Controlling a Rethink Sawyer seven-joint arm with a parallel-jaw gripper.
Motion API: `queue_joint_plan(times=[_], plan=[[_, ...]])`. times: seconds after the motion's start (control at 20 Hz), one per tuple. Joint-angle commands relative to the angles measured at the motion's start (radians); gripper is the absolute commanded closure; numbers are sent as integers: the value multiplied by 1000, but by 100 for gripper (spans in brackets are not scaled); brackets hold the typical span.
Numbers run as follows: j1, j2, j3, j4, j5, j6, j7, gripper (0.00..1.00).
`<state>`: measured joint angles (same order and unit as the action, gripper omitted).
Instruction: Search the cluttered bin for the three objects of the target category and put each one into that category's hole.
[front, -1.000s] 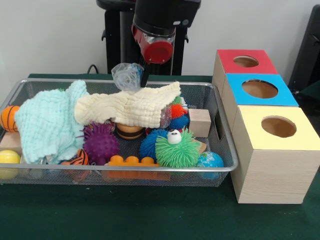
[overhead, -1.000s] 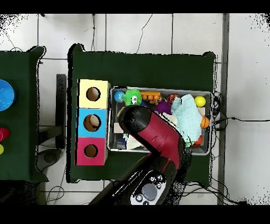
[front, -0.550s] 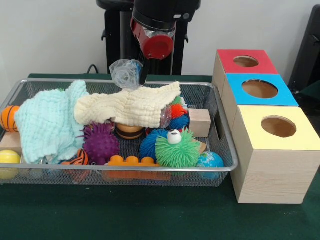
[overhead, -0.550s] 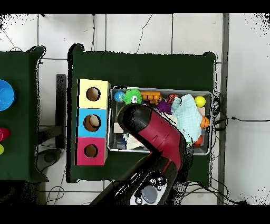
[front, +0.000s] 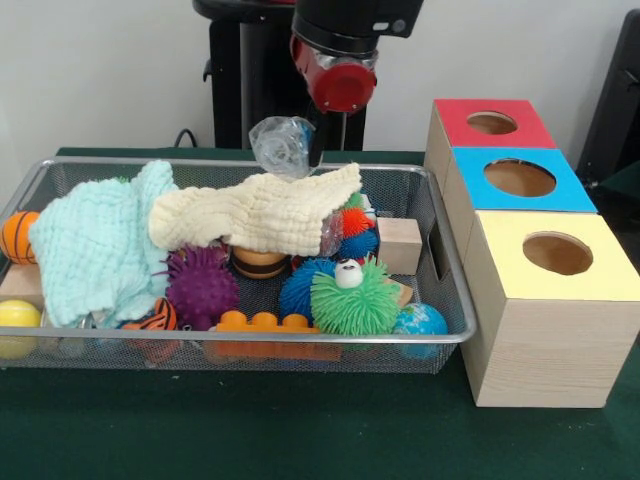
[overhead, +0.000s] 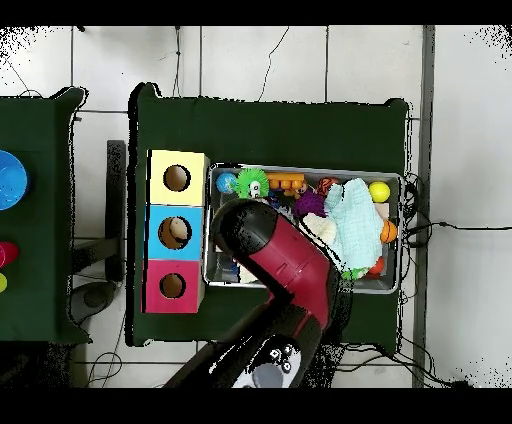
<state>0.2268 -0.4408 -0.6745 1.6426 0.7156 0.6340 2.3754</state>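
Note:
A crumpled clear plastic bag (front: 283, 144) hangs in the air above the back rim of the wire bin (front: 250, 340). My gripper (front: 308, 152) is shut on its right side, under the red and black wrist. In the overhead view the arm (overhead: 285, 262) covers the gripper and the bag. To the right stand three wooden boxes with round holes: red (front: 490, 122) at the back, blue (front: 520, 178) in the middle, yellow (front: 555, 255) in front. In the overhead view they show as yellow (overhead: 177, 178), blue (overhead: 174, 232) and red (overhead: 172, 286), left of the bin (overhead: 300, 168).
The bin holds a cream cloth (front: 255, 215), a mint cloth (front: 100, 245), a purple spiky ball (front: 200, 285), a green spiky ball with an eye (front: 355, 295), a blue spiky ball (front: 300, 285), a wooden cube (front: 399, 244), an orange brick (front: 262, 325), a globe ball (front: 420, 322) and small balls at the left.
My gripper has carried the clear plastic bag to the right, toward the boxes, and kept it at about the same height. Nothing in the bin has shifted.

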Motion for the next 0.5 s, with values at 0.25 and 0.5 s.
queue_joint_plan(times=[0.25, 0.5], plan=[[85, 21, 110, 83, 118, 3, 436, 100], [108, 25, 108, 74, 129, 22, 489, 100]])
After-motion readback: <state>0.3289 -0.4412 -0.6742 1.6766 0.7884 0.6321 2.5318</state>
